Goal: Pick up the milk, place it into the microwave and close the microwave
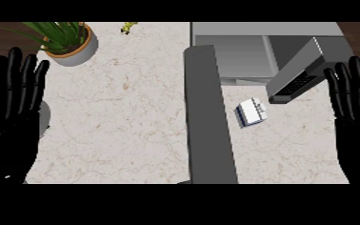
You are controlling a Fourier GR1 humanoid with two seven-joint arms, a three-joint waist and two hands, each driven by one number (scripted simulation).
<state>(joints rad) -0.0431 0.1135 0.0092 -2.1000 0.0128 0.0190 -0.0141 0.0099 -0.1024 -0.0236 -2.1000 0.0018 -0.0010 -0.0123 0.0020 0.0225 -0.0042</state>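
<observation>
Your left hand (21, 95) rests open at the left edge, fingers straight and up, holding nothing; leave it there, clear of the potted plant (67, 40) beyond it on the marble counter (119, 114). A small yellow-green object (128, 27) sits at the far edge, too small to identify.

Moving right, the microwave door (207, 119) stands open, swung out toward you as a long grey slab, and the microwave (246, 47) cavity shows behind it. The milk (252, 112) lies on the counter just right of the door, in front of the cavity and near the dark control panel (299, 74).

Your right hand (345, 100) is at the right edge, fingers apart and straight, empty. Bring it in from the right toward the carton, staying low under the panel, and curl fingers and thumb around the carton's narrow sides before lifting.
</observation>
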